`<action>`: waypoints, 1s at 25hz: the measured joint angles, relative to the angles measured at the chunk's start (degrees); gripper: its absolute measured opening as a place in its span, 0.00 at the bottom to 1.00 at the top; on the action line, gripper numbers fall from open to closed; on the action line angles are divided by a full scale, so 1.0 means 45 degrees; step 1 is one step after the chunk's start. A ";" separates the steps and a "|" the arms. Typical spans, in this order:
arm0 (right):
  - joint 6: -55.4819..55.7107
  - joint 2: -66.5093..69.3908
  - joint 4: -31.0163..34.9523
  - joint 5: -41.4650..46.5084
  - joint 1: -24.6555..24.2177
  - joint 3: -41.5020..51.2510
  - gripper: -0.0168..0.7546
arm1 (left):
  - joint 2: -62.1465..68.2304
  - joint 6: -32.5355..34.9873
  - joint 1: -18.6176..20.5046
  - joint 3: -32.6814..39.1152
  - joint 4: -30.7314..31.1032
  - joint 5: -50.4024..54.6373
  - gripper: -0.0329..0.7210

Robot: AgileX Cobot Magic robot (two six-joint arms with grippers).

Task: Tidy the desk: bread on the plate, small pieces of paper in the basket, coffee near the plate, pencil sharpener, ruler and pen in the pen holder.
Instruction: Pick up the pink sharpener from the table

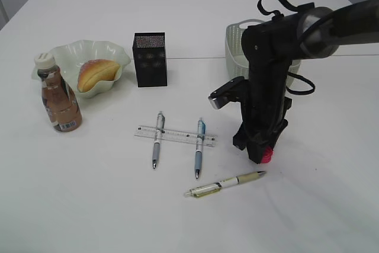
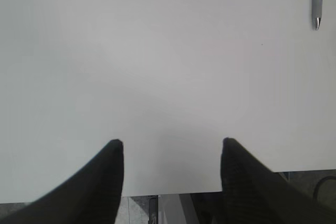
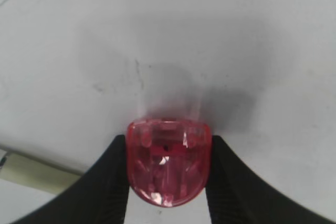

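My right gripper [image 1: 261, 153] is shut on a pink translucent pencil sharpener [image 1: 269, 156], low over the table; in the right wrist view the sharpener [image 3: 168, 166] sits between both fingers [image 3: 168, 174]. A clear ruler [image 1: 176, 135] lies under a grey pen [image 1: 157, 140] and a blue pen [image 1: 199, 146]. A yellowish pen [image 1: 228, 183] lies just left of the sharpener. The black mesh pen holder [image 1: 150, 59] stands behind them. Bread [image 1: 98, 74] lies on the wavy plate [image 1: 89, 50], with the coffee bottle [image 1: 58, 96] beside it. My left gripper [image 2: 170, 142] is open and empty at the table's front edge.
The pale basket [image 1: 237, 45] stands behind my right arm. No paper pieces show. The grey pen's tip [image 2: 317, 3] shows at the top right of the left wrist view. The yellowish pen [image 3: 37, 174] lies at the lower left of the right wrist view.
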 joint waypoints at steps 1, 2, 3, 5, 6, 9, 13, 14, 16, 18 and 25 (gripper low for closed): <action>0.0000 0.0000 0.0000 0.0004 0.0000 0.0000 0.40 | 0.0000 0.0000 0.0000 0.0000 0.0000 0.0000 0.62; 0.0000 0.0000 0.0000 0.0004 0.0000 0.0000 0.40 | 0.0000 0.0000 0.0000 0.0000 0.0000 0.0000 0.62; 0.0000 0.0000 0.0000 -0.0020 0.0000 0.0000 0.40 | 0.0000 0.0000 0.0000 0.0000 0.0000 0.0000 0.62; 0.0000 0.0000 0.0000 -0.0004 0.0000 -0.0030 0.40 | 0.0000 0.0000 0.0000 0.0000 0.0000 0.0000 0.62; 0.0000 0.0005 0.0000 -0.0004 0.0000 -0.0112 0.40 | 0.0000 0.0000 0.0000 0.0000 0.0000 0.0000 0.62; 0.0026 0.0027 0.0000 0.0019 0.0000 -0.0704 0.40 | 0.0000 0.0000 0.0000 0.0000 0.0000 0.0000 0.62; 0.0115 0.0027 -0.0186 -0.0170 0.0000 -0.2091 0.40 | 0.0000 0.0000 0.0000 0.0000 0.0000 0.0000 0.62; 0.0170 0.0027 -0.0378 -0.0289 0.0000 -0.2379 0.40 | 0.0000 0.0000 0.0000 0.0000 0.0000 0.0000 0.62; 0.0536 0.0027 -0.0952 -0.0726 0.0000 -0.2970 0.40 | 0.0000 0.0000 0.0000 0.0000 0.0000 0.0000 0.62; 0.1286 0.0056 -0.1558 -0.1135 0.0000 -0.3423 0.40 | 0.0000 0.0000 0.0000 0.0000 0.0000 0.0000 0.62; 0.3206 0.0180 -0.2027 -0.2910 0.0000 -0.4027 0.40 | 0.0000 0.0000 0.0000 0.0000 0.0000 0.0000 0.62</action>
